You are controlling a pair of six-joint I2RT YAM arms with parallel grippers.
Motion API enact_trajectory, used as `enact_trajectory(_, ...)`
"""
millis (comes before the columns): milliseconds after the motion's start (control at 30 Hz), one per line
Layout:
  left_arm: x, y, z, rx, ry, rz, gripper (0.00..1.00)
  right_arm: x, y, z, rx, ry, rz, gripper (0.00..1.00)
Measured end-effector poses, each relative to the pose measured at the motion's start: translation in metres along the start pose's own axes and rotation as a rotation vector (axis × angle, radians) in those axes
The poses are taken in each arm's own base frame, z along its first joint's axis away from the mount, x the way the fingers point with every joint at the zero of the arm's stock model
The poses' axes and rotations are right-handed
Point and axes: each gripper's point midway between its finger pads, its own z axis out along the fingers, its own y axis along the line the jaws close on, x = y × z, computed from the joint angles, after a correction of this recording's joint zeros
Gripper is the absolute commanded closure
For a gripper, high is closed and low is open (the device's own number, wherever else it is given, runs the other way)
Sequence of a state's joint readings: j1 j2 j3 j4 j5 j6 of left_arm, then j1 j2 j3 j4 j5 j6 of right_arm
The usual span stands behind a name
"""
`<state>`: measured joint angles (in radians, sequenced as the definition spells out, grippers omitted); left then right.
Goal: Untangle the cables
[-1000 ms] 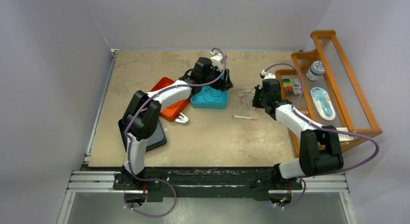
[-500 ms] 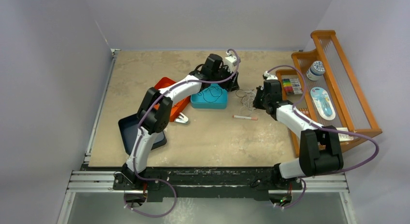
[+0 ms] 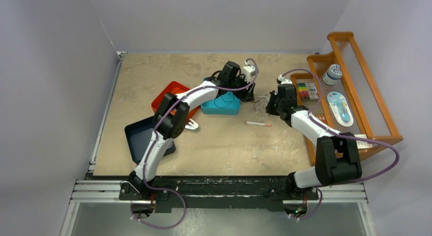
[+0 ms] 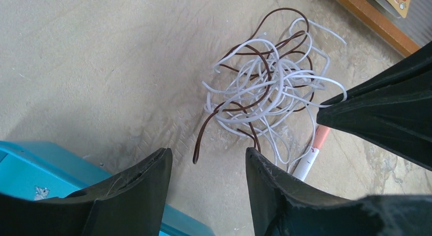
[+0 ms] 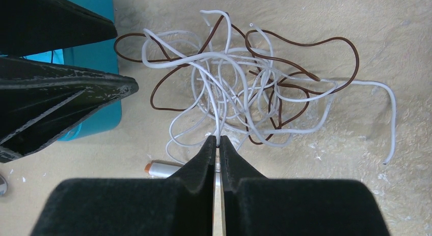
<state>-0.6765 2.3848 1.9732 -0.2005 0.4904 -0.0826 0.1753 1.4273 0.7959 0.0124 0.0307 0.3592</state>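
The table (image 3: 229, 144) is a flat slab with a mottled, stone-like beige surface, rough and chalk-scuffed in the wrist views. Along the right edge of the overhead view stands an orange wooden rack (image 3: 340, 36) with slatted shelves. At lower left lies a dark blue rectangular tray (image 3: 136, 136), and above it an orange-red tray (image 3: 170, 90), both smooth plastic and partly covered by the left arm. At centre sits a teal box (image 3: 224, 107) with rounded corners; a thin black wire (image 3: 221, 99) loops on its top.

Just right of the box, between the two claws, lie the cables (image 3: 261, 101): a loose, loopy knot of thin, glossy whitish-grey and dark brown strands resting on the table. In the right wrist view the tangle (image 5: 239, 88) spreads wider than tall, its long axis running left to right; one whitish tail reaches to the right and hooks downward. In the left wrist view (image 4: 265, 93) a narrow brown loop points toward the lower left.

The left claw (image 4: 206, 159) hovers over the tangle's near edge, its matte black fingers spread apart with nothing between them. The right claw (image 5: 217, 144) has its fingers pressed together, pinching a whitish strand at the tangle's lower edge.

Below the tangle lies a short white pen (image 3: 259, 124) with an orange end, nearly horizontal in the overhead view.
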Motion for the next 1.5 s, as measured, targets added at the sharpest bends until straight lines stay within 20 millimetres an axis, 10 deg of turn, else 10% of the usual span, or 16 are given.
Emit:
enact_trajectory(167, 0.003, 0.002, 0.006, 0.002, 0.002, -0.002, 0.55, 0.001, 0.0, 0.0, 0.0, 0.002, 0.0, 0.95)
enact_trajectory(433, 0.004, 0.002, 0.013, 0.003, -0.008, -0.021, 1.0, 0.007, -0.002, 0.001, 0.001, 0.016, 0.009, 0.93)
enact_trajectory(800, 0.0, -0.002, -0.02, -0.097, -0.064, -0.098, 1.0, -0.003, 0.006, -0.02, -0.044, -0.062, 0.061, 0.69)
enact_trajectory(1033, -0.051, -0.031, -0.059, -0.094, -0.197, -0.074, 1.0, -0.037, 0.02, -0.065, -0.139, -0.263, 0.093, 0.49)
enact_trajectory(1500, -0.05, -0.057, -0.054, -0.057, -0.191, -0.075, 1.0, -0.056, 0.035, -0.109, -0.264, -0.431, 0.074, 0.34)
